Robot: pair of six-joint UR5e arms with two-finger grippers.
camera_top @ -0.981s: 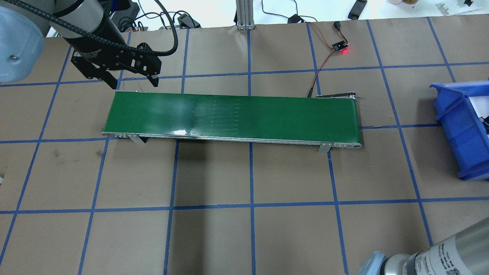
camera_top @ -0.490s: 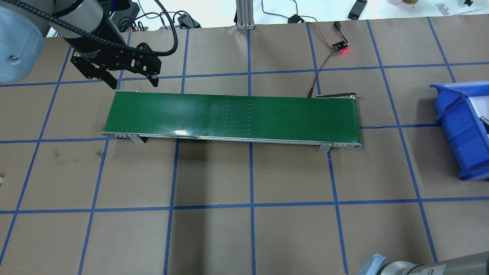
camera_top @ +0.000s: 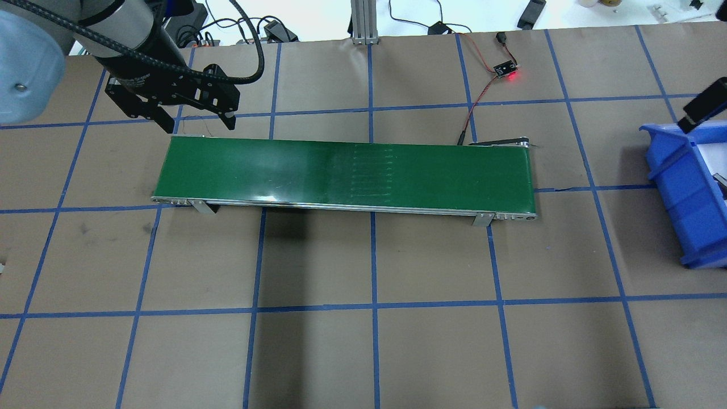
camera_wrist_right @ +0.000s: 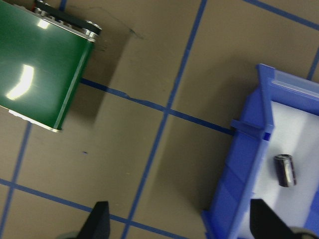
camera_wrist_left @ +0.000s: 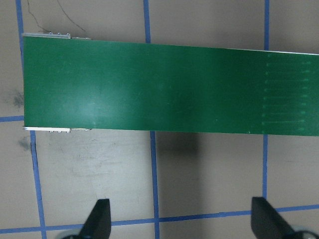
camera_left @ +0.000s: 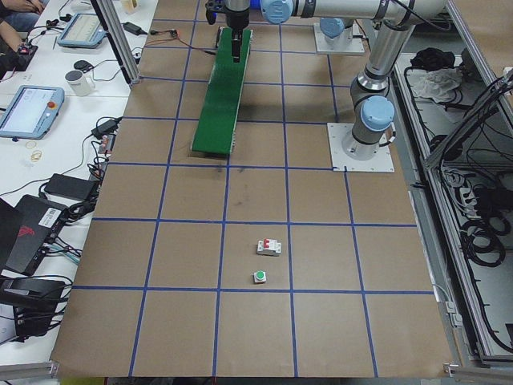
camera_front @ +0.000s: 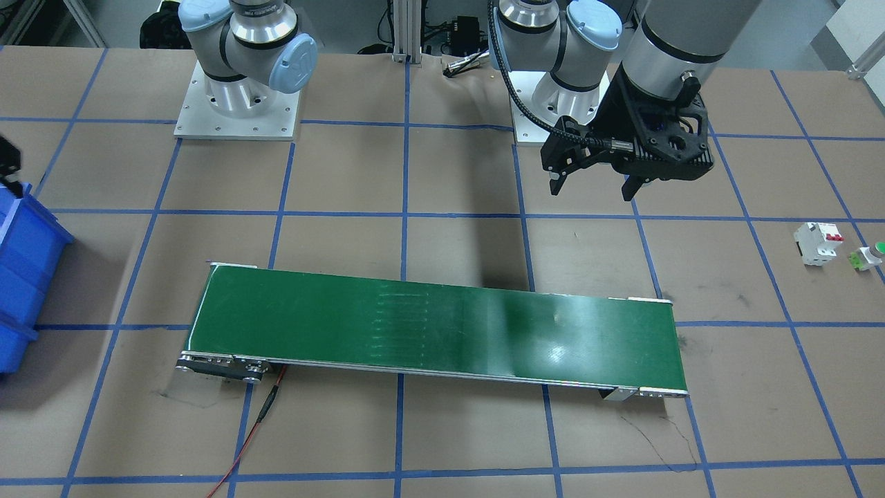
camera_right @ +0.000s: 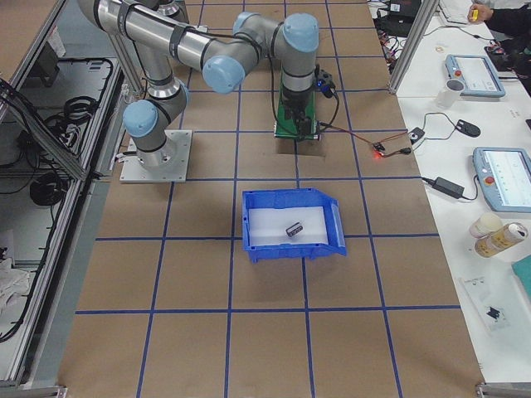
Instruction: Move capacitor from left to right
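Note:
The capacitor (camera_wrist_right: 285,170), a small black cylinder with a grey stripe, lies on the white floor of the blue bin (camera_wrist_right: 234,194); it also shows in the exterior right view (camera_right: 294,230). My right gripper (camera_wrist_right: 182,224) is open and empty, high up, between the end of the green conveyor belt (camera_top: 341,170) and the bin. A black part of it shows at the overhead view's right edge (camera_top: 703,105). My left gripper (camera_top: 196,120) is open and empty, above the table by the belt's left end; it also shows in the front-facing view (camera_front: 594,185).
The blue bin (camera_top: 676,170) stands at the table's right end. A white breaker with red switches (camera_front: 817,242) and a green-capped button (camera_front: 870,256) sit on the table's left end. A sensor board with a red light (camera_top: 505,71) and its wires lie behind the belt.
My right arm has left the overhead view's bottom right, and a black part of its gripper has come in above the bin. The belt's seam marks have shifted right. The left gripper has not moved.

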